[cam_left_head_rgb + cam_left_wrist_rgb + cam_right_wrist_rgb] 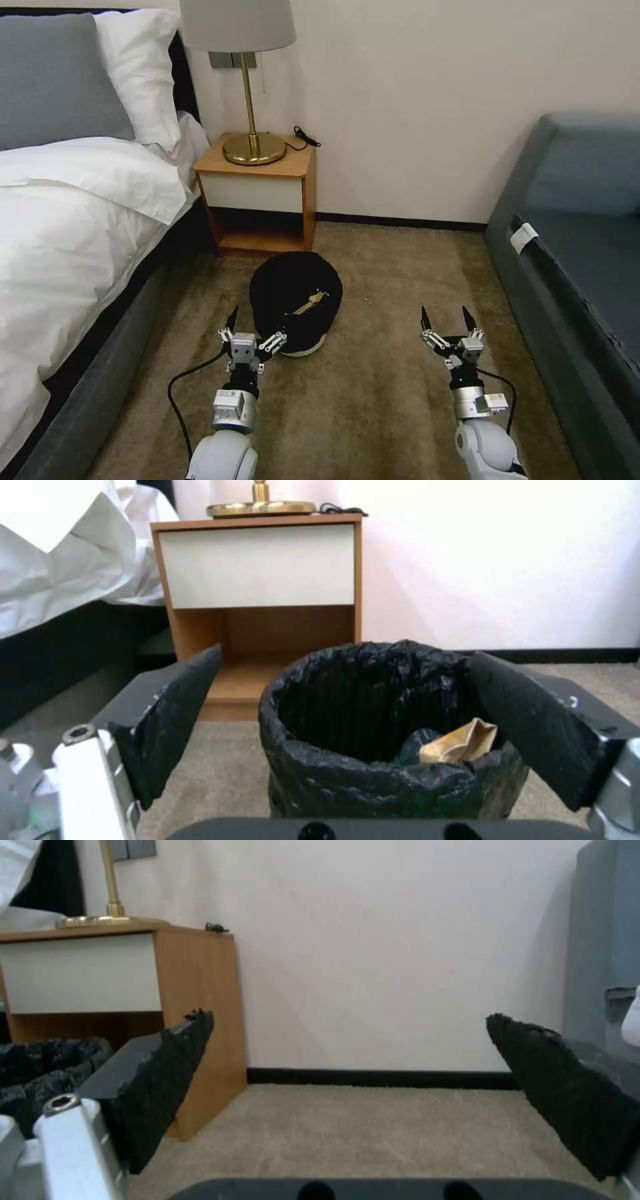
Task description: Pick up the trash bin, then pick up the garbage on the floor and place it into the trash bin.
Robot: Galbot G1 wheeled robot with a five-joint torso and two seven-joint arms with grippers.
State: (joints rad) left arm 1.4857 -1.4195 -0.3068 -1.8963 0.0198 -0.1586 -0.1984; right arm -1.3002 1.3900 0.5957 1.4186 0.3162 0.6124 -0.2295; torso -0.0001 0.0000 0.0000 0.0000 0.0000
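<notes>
On our left the bed (73, 220) runs along the carpet (373, 400), its dark base forming a long edge beside our left arm. Past its corner stands the nightstand (263, 193) against the wall (427, 100), with a brass lamp (250, 87) on top. The bin (295, 300), lined with a black bag, sits on the carpet just in front of the nightstand, and in it lies a crumpled tan paper (461, 742) beside something dark we cannot make out.

Our left gripper (257, 328) reaches forward low over the carpet, fingers spread wide. In the head view one fingertip stands free on the bed side and the other overlaps the bin's near rim; in the left wrist view the two pads flank the bin, and we cannot tell whether either touches the bag.

To the right of the bin the carpet lies bare up to the dark baseboard (400, 223). Our right gripper (445, 323) hovers there, also reaching forward, released and holding nothing. Further right the grey-blue sofa (580, 253) closes that side.
</notes>
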